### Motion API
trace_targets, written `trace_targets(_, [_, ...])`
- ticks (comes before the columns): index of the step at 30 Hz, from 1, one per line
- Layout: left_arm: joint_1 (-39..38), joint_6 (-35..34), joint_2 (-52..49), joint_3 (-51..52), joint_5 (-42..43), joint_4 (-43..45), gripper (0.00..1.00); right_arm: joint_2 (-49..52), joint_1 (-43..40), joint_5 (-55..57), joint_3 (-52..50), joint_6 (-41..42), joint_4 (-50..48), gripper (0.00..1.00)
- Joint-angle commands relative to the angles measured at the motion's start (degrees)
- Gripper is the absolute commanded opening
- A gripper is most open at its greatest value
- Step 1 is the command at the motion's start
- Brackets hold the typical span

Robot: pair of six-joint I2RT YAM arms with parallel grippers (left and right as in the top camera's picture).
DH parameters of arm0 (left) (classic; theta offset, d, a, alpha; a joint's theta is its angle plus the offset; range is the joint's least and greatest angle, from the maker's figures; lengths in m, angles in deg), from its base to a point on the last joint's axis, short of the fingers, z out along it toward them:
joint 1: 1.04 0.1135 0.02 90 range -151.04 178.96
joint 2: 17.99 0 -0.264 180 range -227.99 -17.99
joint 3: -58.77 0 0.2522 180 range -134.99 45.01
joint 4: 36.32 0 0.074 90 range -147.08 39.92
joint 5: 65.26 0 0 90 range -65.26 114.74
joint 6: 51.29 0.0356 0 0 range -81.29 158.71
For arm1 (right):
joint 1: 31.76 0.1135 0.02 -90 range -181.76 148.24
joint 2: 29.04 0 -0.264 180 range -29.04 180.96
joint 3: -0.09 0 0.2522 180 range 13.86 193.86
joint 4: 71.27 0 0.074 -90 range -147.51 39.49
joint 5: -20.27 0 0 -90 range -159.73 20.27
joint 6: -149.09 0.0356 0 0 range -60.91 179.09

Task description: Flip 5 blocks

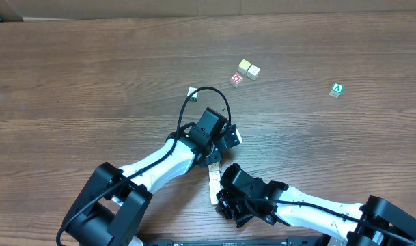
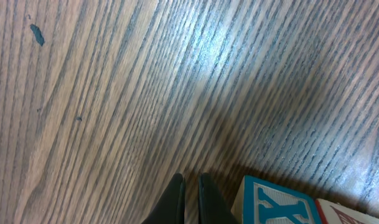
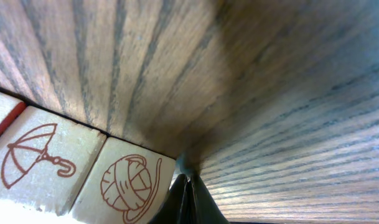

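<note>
Two pale cubes (image 1: 248, 68) sit side by side at the back, and a small white cube (image 1: 192, 91) lies left of them. A short row of cream blocks (image 1: 213, 181) lies between my two arms. My left gripper (image 1: 226, 139) (image 2: 190, 186) is shut and empty just above the wood. Right of its tips sits a blue-lettered block (image 2: 277, 203) with a red-edged block (image 2: 348, 213) beside it. My right gripper (image 1: 220, 198) (image 3: 188, 186) is shut and empty. Its tips touch the table beside a yarn-ball block (image 3: 130, 183), which adjoins an umbrella block (image 3: 40, 155).
A red-marked cube (image 1: 236, 80) sits just in front of the pale pair. A green "A" cube (image 1: 337, 89) lies alone at the right. The left arm's black cable (image 1: 209, 92) loops above the table. A dark fleck (image 2: 37, 34) marks the wood.
</note>
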Motion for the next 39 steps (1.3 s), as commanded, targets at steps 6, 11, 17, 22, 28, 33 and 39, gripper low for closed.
trace_targets(6, [-0.07,-1.88,-1.27,1.07,2.71,0.85,0.04,-0.57,0.02,3.98,1.81,6.93,-0.55,0.04])
trace_targets(11, [-0.07,-2.64,-1.27,1.03,2.75,1.57,0.04,-0.57,0.02,4.09,1.81,6.93,-0.55,0.04])
trace_targets(17, [-0.07,-2.78,-1.27,1.03,2.73,1.57,0.04,-0.57,0.04,3.91,1.81,6.93,-0.52,0.04])
trace_targets(22, [-0.04,-2.78,-1.27,1.03,2.73,1.73,0.04,-0.57,0.83,3.89,1.81,6.95,-0.55,0.04])
trace_targets(28, [-0.04,-2.78,-1.27,1.03,2.73,2.14,0.04,-0.57,1.03,3.56,1.81,6.93,-0.55,0.04])
trace_targets(33, [-0.04,-2.84,-1.27,1.03,2.32,2.86,0.04,-0.57,1.03,3.41,1.81,6.91,-0.52,0.04])
trace_targets(39, [-0.04,-4.28,-1.27,1.03,1.49,3.45,0.04,-0.57,1.03,2.99,1.81,6.93,-0.50,0.04])
